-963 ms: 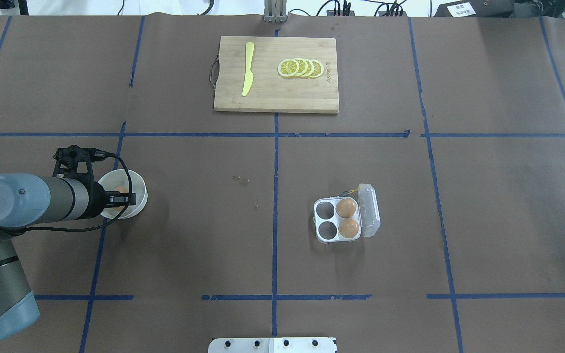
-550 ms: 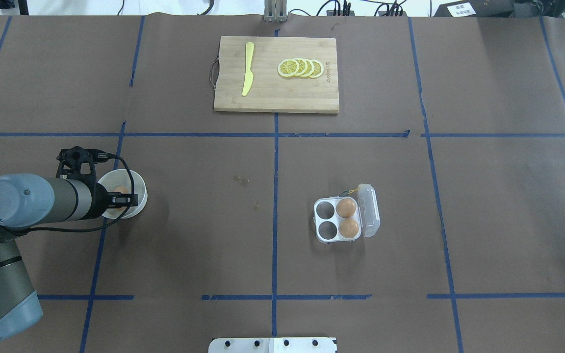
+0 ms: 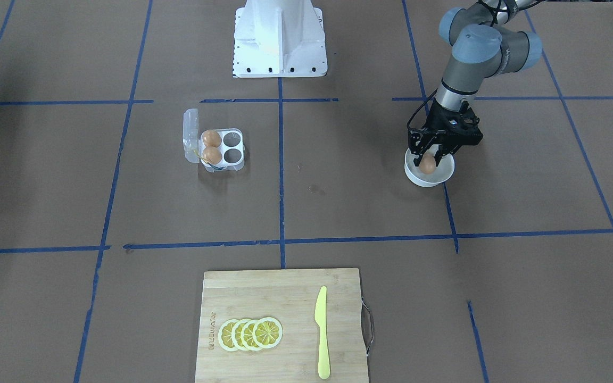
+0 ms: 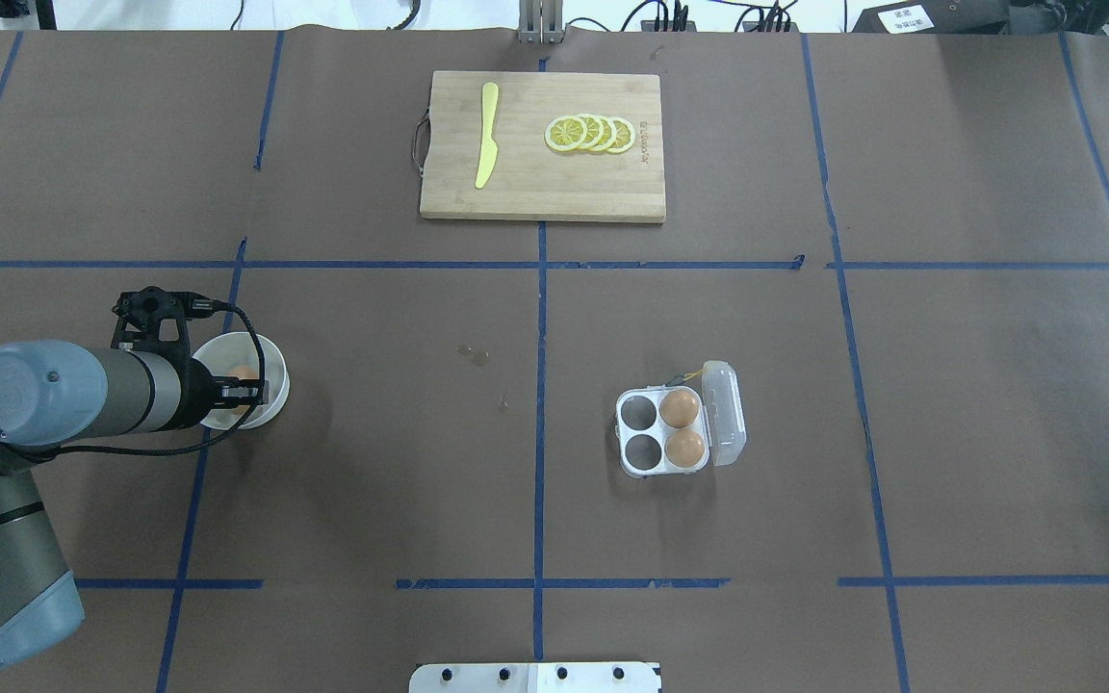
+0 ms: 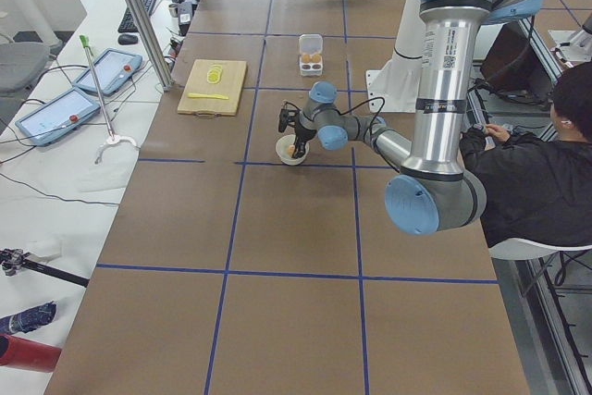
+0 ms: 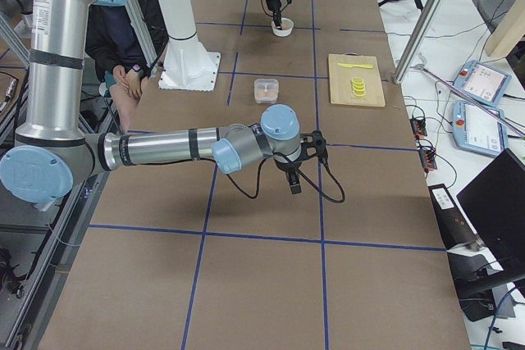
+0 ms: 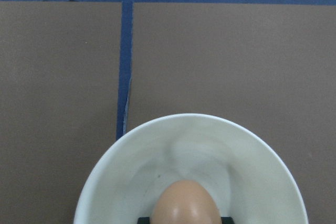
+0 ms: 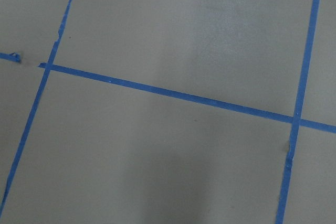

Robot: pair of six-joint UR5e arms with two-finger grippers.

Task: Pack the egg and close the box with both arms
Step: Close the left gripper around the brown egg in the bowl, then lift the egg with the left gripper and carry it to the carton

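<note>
My left gripper (image 3: 428, 160) reaches down into a round white bowl (image 3: 412, 174) and its fingers are shut on the egg (image 3: 427, 165), an orange-brown one. The left wrist view shows this egg (image 7: 186, 203) between the black pads, over the bowl (image 7: 131, 171). The box (image 4: 639, 433) lies open right of centre, with two eggs (image 4: 682, 427) in its right cups, two empty cups and its lid (image 4: 726, 414) folded out to the right. My right gripper (image 6: 294, 186) hangs over bare table. It shows only in the exterior right view, so I cannot tell whether it is open or shut.
A wooden cutting board (image 4: 540, 192) lies at the table's far middle with a yellow knife (image 4: 486, 135) and lemon slices (image 4: 590, 134). The white base pedestal (image 3: 280, 37) stands at the near edge. Blue tape lines cross the brown table.
My left arm shifted slightly between the two earlier frames and has held still since. The egg stays between the fingers in the bowl. The box has not moved.
</note>
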